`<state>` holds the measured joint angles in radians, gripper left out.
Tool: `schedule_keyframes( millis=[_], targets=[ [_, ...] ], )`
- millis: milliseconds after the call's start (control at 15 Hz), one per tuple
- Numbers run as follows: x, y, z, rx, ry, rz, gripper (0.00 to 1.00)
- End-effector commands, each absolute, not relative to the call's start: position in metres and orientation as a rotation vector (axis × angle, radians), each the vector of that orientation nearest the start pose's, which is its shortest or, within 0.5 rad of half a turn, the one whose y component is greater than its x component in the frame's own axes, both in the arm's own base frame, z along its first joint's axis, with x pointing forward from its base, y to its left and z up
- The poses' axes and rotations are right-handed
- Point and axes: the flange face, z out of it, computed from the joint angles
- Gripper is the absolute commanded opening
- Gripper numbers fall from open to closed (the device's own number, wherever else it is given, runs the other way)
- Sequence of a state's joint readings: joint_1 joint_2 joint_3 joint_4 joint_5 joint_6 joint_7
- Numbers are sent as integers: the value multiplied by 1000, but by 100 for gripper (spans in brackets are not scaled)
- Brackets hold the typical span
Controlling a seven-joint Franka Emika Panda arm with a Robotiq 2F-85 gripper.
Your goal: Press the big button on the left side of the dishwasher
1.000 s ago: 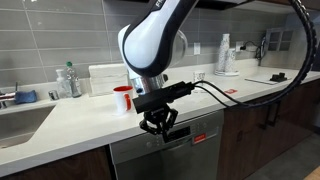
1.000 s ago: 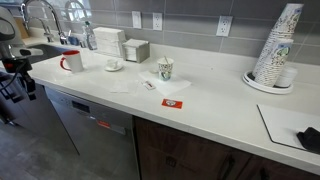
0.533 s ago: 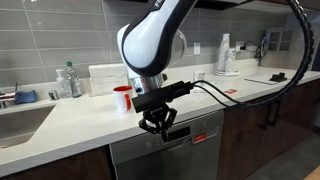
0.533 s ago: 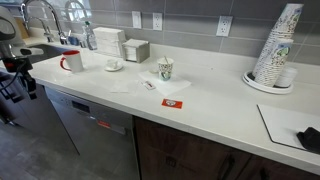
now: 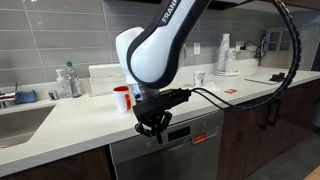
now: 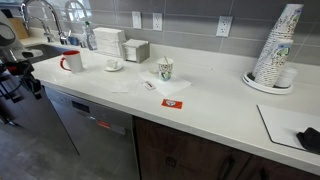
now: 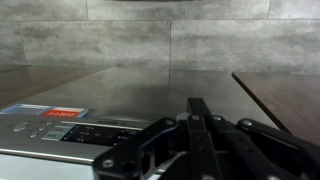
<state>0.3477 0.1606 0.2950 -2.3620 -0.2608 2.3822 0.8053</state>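
Hovering just over brushed-steel grey dishwasher (image 5: 195, 150) below white countertop (image 5: 80, 110): black Robotiq gripper (image 5: 155, 134), fingers pressed together, likely as blunt tip for prodding control strip (image 7: 60, 128) button.

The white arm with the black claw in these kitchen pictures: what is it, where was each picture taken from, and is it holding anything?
It is a white robot arm. Its black two-fingered gripper hangs in front of the brushed-steel grey dishwasher under the white countertop. Two pictures come from cameras standing in the room; the third comes from a camera on the arm's wrist, looking past the fingers at the dishwasher's control strip with its red label. On the counter stand a red-and-white mug, a patterned paper cup and a tall stack of paper cups. The fingers look shut together, and nothing is held.
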Motion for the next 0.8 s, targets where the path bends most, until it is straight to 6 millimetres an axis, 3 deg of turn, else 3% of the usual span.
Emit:
schedule_keyframes(
  millis=[0, 733],
  targets=[
    [397, 301, 229, -3278, -143, -17, 0],
    [417, 299, 199, -3250, -215, -181, 0]
  ],
)
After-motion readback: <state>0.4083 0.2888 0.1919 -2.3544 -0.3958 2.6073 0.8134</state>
